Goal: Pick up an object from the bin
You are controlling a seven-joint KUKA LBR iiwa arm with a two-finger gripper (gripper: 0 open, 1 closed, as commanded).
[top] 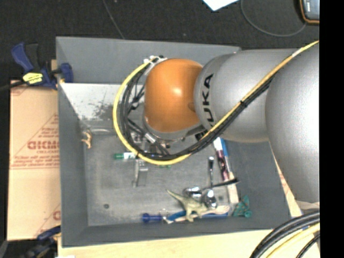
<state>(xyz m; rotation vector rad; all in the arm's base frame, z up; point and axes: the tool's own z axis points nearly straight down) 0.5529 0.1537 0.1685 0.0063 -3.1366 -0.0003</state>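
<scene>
The gripper (141,172) hangs low over the middle of the grey bin (72,160), and I cannot tell whether it is spread or closed. A green-and-white marker (124,156) lies just beside it, toward the view's left. A toy dinosaur (192,203), a blue pen (155,217) and other bits are heaped along the near wall

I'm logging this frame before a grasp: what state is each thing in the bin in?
gripper: low over the bin's middle.
green-and-white marker: lying flat, beside the gripper.
toy dinosaur: lying in the heap at the lower right.
blue pen-like piece: flat along the lower wall.
small tan piece: lying alone near the left wall.
</scene>
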